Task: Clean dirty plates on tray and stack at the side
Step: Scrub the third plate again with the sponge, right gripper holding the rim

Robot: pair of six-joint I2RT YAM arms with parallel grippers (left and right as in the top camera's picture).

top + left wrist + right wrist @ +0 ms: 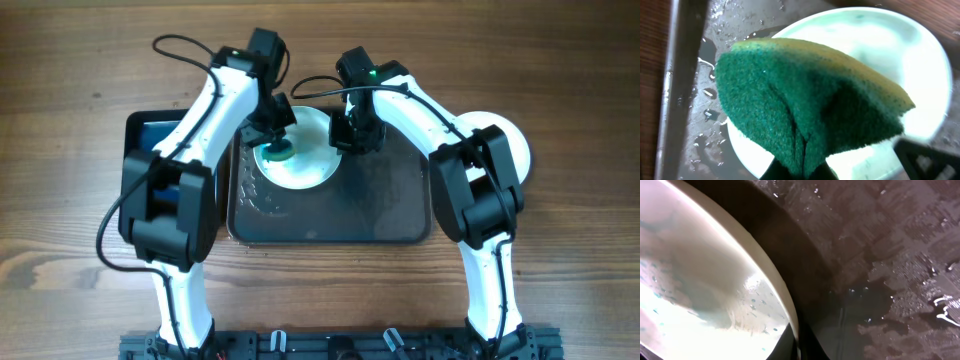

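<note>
Our left hand (274, 140) is clamped on a green sponge (805, 100), pinched at its lower edge so that it folds and fans out. The green scouring face is toward the wrist camera and the yellow backing is behind it. We judge this is the scrubbing step.

The sponge sits over the 9 o'clock part of the plate (312, 162). Our right hand (353, 135) is shut on the plate's rim at about 3 o'clock, probably to stop it sliding on the wet surface.

The plate lies face up in the 10 o'clock part of the tray (390, 205). Being round, it has no long axis, and we cannot tell whether the gripped edge is lifted. Pale teal streaks and droplets show on its face.

The tray's long axis runs from 9 to 3 o'clock. Off its 3 o'clock end, on the desk (570, 280), lies the side stack (516, 150), half hidden by the right arm, so we cannot count it.
</note>
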